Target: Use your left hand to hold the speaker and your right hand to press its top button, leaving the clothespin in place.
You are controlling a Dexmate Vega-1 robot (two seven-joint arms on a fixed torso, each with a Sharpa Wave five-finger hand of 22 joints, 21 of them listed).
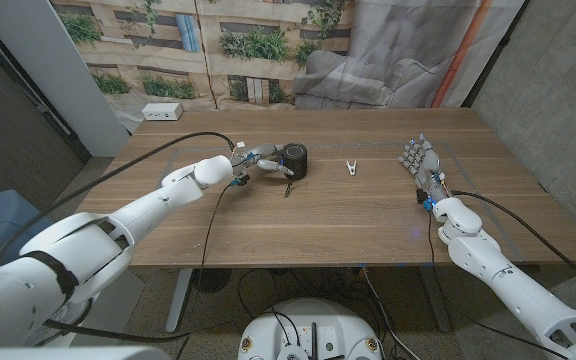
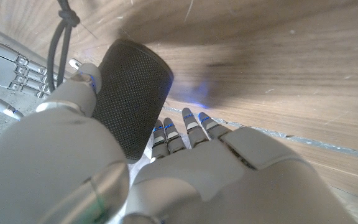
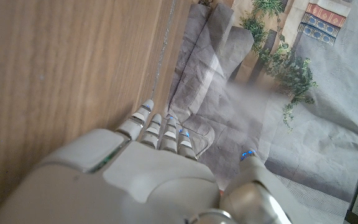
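The speaker, a short black mesh cylinder, stands upright near the table's middle. My left hand is open around it from the left. In the left wrist view the thumb lies against one side of the speaker and the fingers are stretched out beside the other. A small white clothespin lies on the wood just right of the speaker, apart from both hands. My right hand is over the table's right part with fingers stretched and nothing in it; it appears the same way in the right wrist view.
A white box sits at the table's back left corner. A black cable arcs over the left arm. Bare wood stretches between the two hands and toward the front edge. A printed backdrop hangs behind the table.
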